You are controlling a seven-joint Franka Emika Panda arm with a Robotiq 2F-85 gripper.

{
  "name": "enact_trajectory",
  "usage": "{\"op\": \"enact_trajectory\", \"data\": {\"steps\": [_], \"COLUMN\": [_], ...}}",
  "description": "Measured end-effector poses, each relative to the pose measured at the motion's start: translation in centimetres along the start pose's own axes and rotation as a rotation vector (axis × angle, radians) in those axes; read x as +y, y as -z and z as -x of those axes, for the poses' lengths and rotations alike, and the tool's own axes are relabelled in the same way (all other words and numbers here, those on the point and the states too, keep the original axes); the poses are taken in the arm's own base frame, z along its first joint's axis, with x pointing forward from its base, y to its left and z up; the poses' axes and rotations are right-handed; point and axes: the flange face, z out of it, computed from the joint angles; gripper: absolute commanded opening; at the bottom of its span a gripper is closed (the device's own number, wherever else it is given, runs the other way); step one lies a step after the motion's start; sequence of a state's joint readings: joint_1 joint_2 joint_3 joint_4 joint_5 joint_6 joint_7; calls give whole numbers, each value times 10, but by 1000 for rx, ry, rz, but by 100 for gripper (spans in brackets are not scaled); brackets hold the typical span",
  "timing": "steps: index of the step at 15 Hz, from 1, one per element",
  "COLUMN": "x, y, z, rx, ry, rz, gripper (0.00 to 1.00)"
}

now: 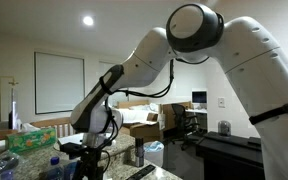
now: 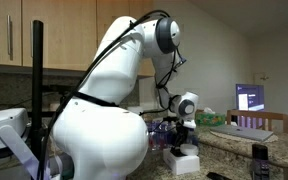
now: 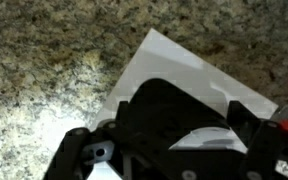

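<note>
While the wrist view looks straight down on the white box (image 3: 189, 65) lying on the granite counter (image 3: 44, 60), the gripper (image 3: 172, 132) enters from 6 o'clock, its fingers (image 3: 79, 155) spread apart around a dark rounded shape I cannot identify. Only an exterior view shows height: the gripper (image 2: 184, 135) is down at the box, at its 12 o'clock.

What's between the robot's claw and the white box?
A dark rounded shape I cannot identify. In the wrist view the gripper is down at the white box, with that shape between them.
</note>
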State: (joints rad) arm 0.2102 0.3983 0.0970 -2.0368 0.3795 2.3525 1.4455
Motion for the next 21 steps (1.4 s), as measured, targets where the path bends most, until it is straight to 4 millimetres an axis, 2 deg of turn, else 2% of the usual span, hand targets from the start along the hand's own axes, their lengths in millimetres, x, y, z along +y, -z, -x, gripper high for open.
{"op": "enact_trajectory", "data": {"steps": [3,9,11,12,14,18,21], "x": [-6,8,13,14,11,-2,-5], "y": [13,42,51,53,56,54,43], "z": [-48,-180,-207,-213,-208,-162,-132], "rx": [18,52,52,51,47,44,70], "ry": [-106,-417,-490,-507,-504,-414,-347], "rz": [-25,-73,-86,-91,-97,-97,-76], "gripper": [100,100,100,100,100,100,100]}}
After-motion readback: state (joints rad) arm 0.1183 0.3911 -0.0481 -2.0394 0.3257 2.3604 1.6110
